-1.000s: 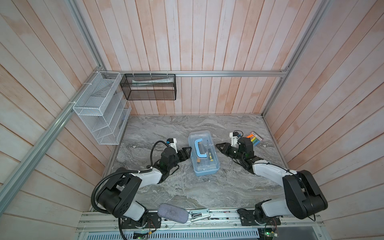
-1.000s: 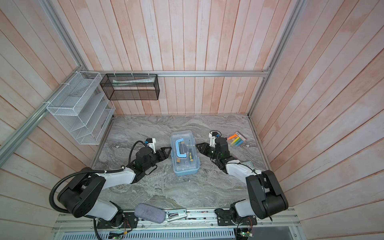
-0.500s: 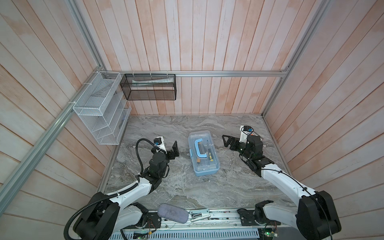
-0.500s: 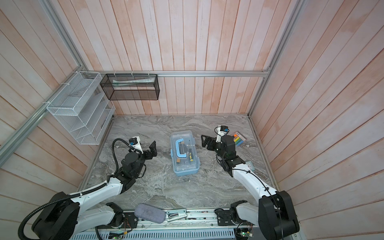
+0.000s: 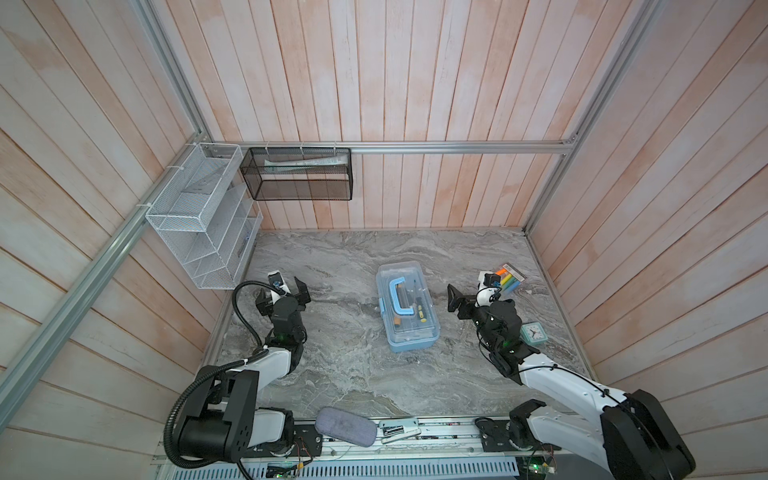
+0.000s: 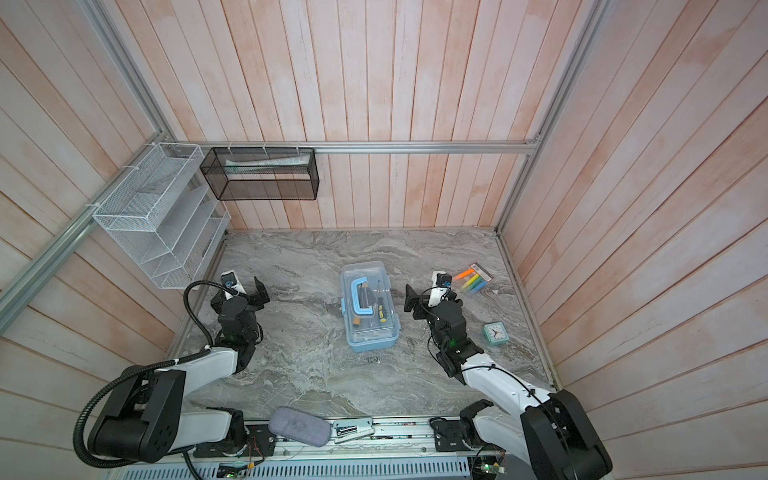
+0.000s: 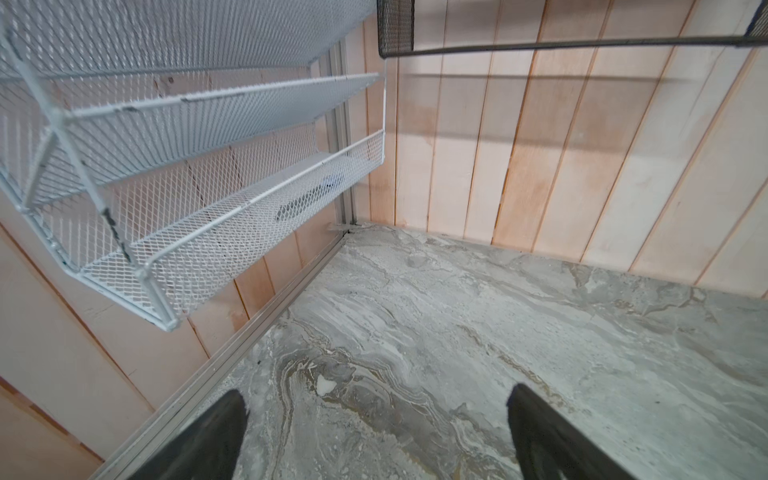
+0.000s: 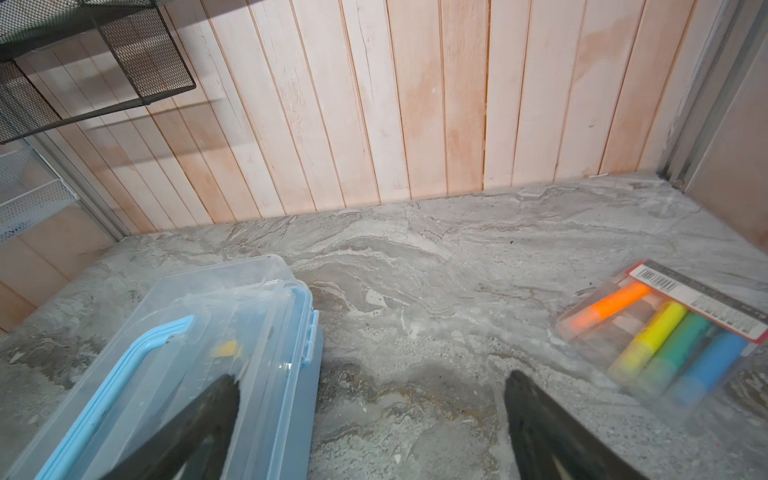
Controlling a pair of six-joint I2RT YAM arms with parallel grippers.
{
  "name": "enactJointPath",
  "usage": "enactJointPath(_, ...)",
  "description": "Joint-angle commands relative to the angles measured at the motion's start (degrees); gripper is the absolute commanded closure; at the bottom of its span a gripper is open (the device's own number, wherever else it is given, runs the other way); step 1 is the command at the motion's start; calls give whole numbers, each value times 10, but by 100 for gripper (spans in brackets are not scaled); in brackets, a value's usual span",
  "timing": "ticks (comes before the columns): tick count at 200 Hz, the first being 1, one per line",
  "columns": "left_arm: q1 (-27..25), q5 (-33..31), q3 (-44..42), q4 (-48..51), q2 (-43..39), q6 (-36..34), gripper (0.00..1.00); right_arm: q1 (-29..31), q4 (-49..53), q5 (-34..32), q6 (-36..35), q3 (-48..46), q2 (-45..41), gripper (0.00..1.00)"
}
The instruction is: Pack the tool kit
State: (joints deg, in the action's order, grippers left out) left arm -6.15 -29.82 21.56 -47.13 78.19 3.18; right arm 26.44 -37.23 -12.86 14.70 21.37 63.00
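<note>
A grey pouch (image 5: 345, 426) lies at the front rail. Farther in, the left gripper (image 7: 376, 395) and right gripper (image 8: 371, 378) hang spread wide and empty, either side of the tool kit (image 5: 407, 307), which sits mid-table, tools showing through its clear lid. A marker pack (image 5: 509, 278) lies beyond the right gripper.

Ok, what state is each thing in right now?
tool kit: lid shut, tools inside.
left gripper: open, empty.
right gripper: open, empty.
marker pack: lying flat, unheld.
clock: face up, unheld.
grey pouch: lying flat; zip not visible.
</note>
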Motion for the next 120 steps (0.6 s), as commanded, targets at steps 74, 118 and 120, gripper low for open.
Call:
enactJointPath(74,62,151,-14,-71,72,30,0,-92,-90,-128,-86,-40,26,2)
enactJointPath(118,62,175,-18,-82,77,20,0,-148,-122,-153,-132,-45,37,2)
enactJointPath(120,62,178,-19,-83,76,19,0,-151,-128,-153,-134,-46,42,2)
